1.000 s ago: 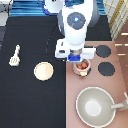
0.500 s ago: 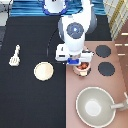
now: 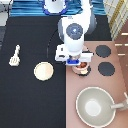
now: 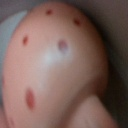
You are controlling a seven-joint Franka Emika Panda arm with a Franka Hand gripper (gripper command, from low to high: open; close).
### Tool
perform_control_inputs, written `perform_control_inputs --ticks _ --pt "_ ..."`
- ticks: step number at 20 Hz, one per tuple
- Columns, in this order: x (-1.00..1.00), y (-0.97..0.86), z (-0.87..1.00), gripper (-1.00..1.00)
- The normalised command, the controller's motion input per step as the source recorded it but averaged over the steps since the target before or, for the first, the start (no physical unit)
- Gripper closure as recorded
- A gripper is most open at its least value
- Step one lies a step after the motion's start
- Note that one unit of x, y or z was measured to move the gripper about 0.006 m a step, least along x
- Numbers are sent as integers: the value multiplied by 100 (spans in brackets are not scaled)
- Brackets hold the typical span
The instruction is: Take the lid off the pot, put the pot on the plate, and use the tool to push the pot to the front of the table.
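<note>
My gripper [image 3: 77, 60] hangs right over the pot [image 3: 83, 67], which stands on the pinkish stove counter at the edge of the black table [image 3: 30, 30]. The hand hides most of the pot's top. Up close in the wrist view, the pale-pink lid [image 4: 55, 55] with dark red dots fills the picture. The cream-yellow plate [image 3: 43, 71] lies on the table to the exterior view's left of the pot. The cream-white spatula tool [image 3: 15, 56] lies further left, near the table's edge.
A large grey-beige pan [image 3: 97, 106] with a handle sits on the stove counter [image 3: 117, 85] at the exterior view's bottom right. Two black burners [image 3: 103, 50] [image 3: 106, 68] lie right of the pot. The robot's base is at the top.
The hand has come down a little over the pot. Plate, tool and pan have not moved.
</note>
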Motion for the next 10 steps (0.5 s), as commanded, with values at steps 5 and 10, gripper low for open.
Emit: perform_control_inputs --ticks 5,10 --pt "31 -6 52 100" --pt "-21 -77 100 100"
